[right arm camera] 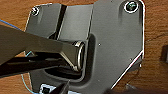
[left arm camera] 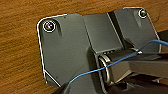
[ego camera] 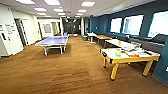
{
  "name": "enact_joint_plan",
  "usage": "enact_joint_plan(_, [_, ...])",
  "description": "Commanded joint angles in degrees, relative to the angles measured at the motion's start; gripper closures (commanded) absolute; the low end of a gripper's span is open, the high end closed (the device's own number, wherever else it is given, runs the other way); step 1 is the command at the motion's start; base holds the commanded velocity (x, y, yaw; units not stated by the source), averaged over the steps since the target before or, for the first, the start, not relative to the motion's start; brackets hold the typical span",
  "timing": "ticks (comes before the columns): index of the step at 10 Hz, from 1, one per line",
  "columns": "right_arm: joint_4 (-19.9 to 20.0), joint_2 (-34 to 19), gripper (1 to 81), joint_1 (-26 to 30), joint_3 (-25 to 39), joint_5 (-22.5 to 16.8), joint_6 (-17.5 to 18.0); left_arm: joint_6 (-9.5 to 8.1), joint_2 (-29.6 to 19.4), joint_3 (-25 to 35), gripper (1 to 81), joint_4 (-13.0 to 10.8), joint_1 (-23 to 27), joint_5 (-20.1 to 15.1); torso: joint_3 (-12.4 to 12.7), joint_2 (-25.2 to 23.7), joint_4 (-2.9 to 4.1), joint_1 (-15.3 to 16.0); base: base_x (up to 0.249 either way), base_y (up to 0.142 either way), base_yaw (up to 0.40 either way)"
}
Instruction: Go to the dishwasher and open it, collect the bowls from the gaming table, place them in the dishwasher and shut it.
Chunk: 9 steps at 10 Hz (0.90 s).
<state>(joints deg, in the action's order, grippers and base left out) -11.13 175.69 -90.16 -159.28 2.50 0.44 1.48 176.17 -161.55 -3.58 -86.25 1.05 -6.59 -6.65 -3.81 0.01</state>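
Right of carpet, gaming table (ego camera: 130,57); top items blurred, bowls indistinct; gripper states unreadable.

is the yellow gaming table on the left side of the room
No, in the head view the yellow gaming table stands on the right by the teal wall; the ping-pong table is on the left.

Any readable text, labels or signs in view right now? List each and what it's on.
None can be read.
Papers on the white wall: printing too blurred.
Small green ceiling sign down the corridor: too small.
Colourful items on the yellow gaming table: no legible print.
Dark wrist plates: no markings I can make out.
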Motion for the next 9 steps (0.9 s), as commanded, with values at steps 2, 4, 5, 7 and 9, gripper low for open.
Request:
enact_joint_plan(2, [-0.1, 0.1, 1.0, 2.7, 0.1, -2.8, -0.2, 0.11, 0.0, -0.1, 1.0, 0.3, 3.2, -3.0, 0.0, 0.0, 0.0, 0.0, 0.161, 0.0, 0.0])
enact_joint_plan(4, [-0.1, 0.2, 1.0, 2.7, 0.2, -2.8, -0.2, 0.11, -0.1, -0.1, 1.0, 0.3, 3.2, -3.0, 0.0, 0.0, 0.0, 0.0, 0.161, 0.0, 0.0])
enact_joint_plan(5, [-0.1, 0.2, 1.0, 2.7, 0.2, -2.8, -0.2, 0.11, -0.1, -0.1, 1.0, 0.3, 3.2, -3.0, 0.0, 0.0, 0.0, 0.0, 0.161, 0.0, 0.0])
enact_joint_plan(7, [-0.1, 0.2, 1.0, 2.6, 0.2, -2.8, -0.2, 0.11, 0.1, -0.1, 1.0, 0.3, 3.2, -3.0, 0.0, 0.0, 0.0, 0.0, 0.161, 0.0, 0.0])
enact_joint_plan(9, [-0.1, 0.2, 1.0, 2.6, 0.2, -2.8, -0.2, 0.11, 0.2, -0.1, 1.0, 0.3, 3.2, -3.0, 0.0, 0.0, 0.0, 0.0, 0.161, 0.0, 0.0])
